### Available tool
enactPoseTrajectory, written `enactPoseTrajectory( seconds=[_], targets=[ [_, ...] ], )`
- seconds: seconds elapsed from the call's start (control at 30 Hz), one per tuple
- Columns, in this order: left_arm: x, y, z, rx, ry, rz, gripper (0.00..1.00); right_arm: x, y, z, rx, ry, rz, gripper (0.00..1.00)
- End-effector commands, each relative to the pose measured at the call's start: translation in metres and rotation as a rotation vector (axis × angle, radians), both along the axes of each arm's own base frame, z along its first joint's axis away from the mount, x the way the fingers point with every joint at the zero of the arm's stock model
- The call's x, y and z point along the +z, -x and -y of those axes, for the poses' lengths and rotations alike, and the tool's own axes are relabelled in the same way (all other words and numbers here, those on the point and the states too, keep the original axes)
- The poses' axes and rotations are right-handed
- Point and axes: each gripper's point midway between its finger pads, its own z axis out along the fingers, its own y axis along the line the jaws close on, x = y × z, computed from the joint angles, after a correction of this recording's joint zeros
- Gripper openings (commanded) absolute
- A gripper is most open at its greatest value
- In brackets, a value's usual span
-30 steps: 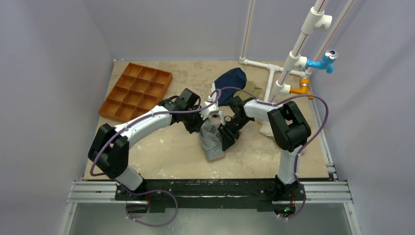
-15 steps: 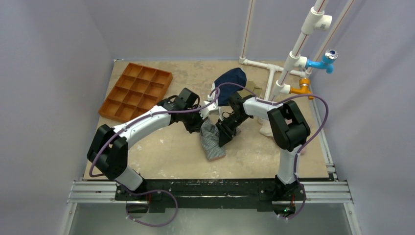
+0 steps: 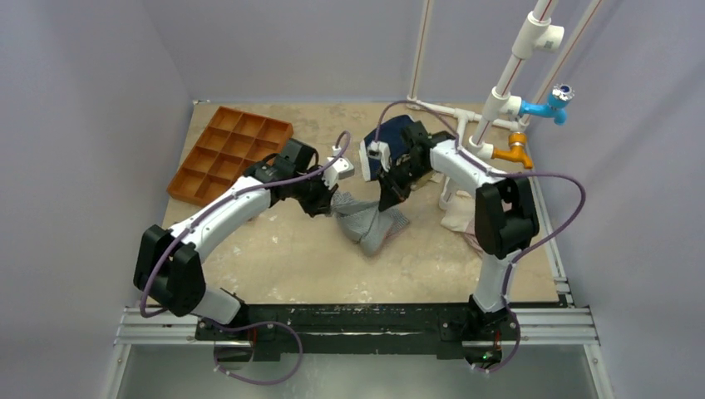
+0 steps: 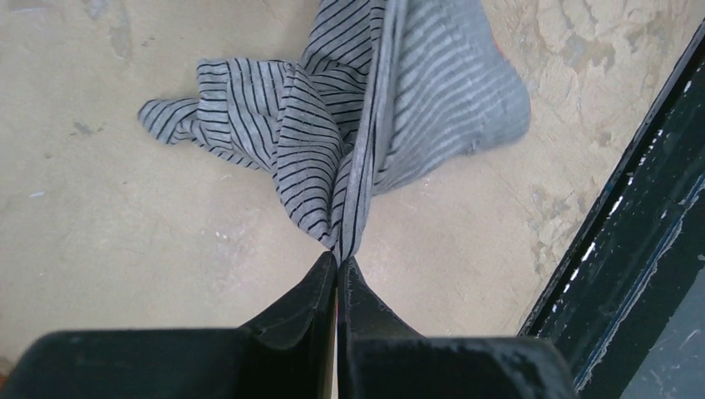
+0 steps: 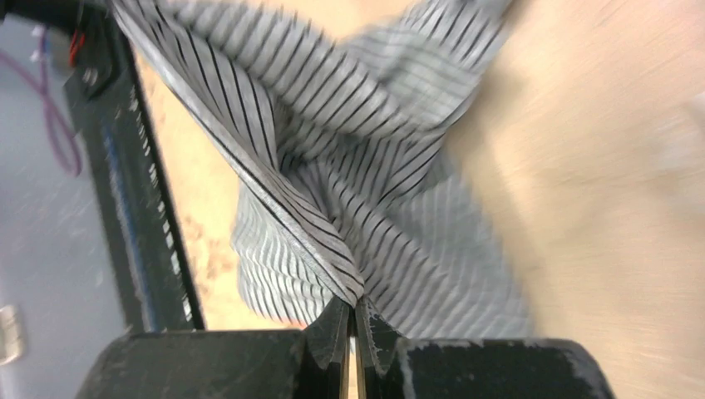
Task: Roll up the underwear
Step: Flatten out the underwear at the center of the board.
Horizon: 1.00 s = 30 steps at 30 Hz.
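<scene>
L gripper & R gripper each pinch striped underwear, cloth bunched btwn them, lower part on table.

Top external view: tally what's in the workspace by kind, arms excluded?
Cloth items: 5, namely striped underwear, navy garment, olive cloth, pale cloth and pink cloth
Trays: 1, the orange compartment tray
Pipe taps: 2, namely blue tap and orange tap
Total: 8 in view; the right arm may hide more.
</scene>
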Motion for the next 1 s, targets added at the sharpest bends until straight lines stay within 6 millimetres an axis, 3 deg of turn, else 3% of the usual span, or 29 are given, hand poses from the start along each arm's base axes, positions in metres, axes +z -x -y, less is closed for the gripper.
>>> enactPoseTrajectory(
  seconds=[0.0, 0.17, 0.23, 0.33, 0.4, 0.47, 0.5, 0.53, 0.67, 0.83, 0.9, 0.97],
  targets=[
    [0.066, -0.017, -0.003, 0.051, 0.109, 0.104, 0.0, 0.114, -0.063, 0.002, -0.1, 0.028, 0.368, 0.0],
    [0.147, -0.072, -0.019, 0.195, 0.101, 0.314, 0.0, 0.219, -0.137, 0.021, -0.317, 0.132, 0.696, 0.0],
    [0.185, -0.093, -0.027, 0.244, 0.109, 0.406, 0.0, 0.252, -0.154, 0.031, -0.382, 0.167, 0.795, 0.0],
    [0.233, -0.103, -0.032, 0.253, 0.127, 0.51, 0.0, 0.289, -0.154, 0.035, -0.415, 0.154, 0.899, 0.0],
    [0.247, -0.097, -0.034, 0.226, 0.129, 0.538, 0.0, 0.3, -0.142, 0.035, -0.407, 0.138, 0.95, 0.0],
    [0.249, -0.083, -0.036, 0.191, 0.131, 0.539, 0.0, 0.294, -0.124, 0.033, -0.374, 0.105, 0.97, 0.0],
    [0.243, -0.074, -0.037, 0.17, 0.13, 0.531, 0.0, 0.297, -0.107, 0.034, -0.356, 0.083, 0.992, 0.0],
    [0.235, -0.065, -0.037, 0.146, 0.131, 0.518, 0.0, 0.287, -0.093, 0.032, -0.321, 0.073, 0.989, 0.0],
    [0.157, -0.012, -0.029, -0.008, 0.072, 0.389, 0.0, 0.224, -0.034, 0.023, -0.143, 0.051, 0.904, 0.02],
    [0.039, 0.074, -0.026, -0.23, -0.035, 0.156, 0.0, 0.119, 0.043, 0.016, 0.054, 0.056, 0.654, 0.24],
    [0.005, 0.106, -0.028, -0.303, -0.062, 0.065, 0.0, 0.085, 0.068, 0.018, 0.11, 0.048, 0.554, 0.37],
    [-0.017, 0.131, -0.032, -0.359, -0.108, 0.002, 0.0, 0.063, 0.081, 0.021, 0.135, 0.059, 0.49, 0.48]
  ],
)
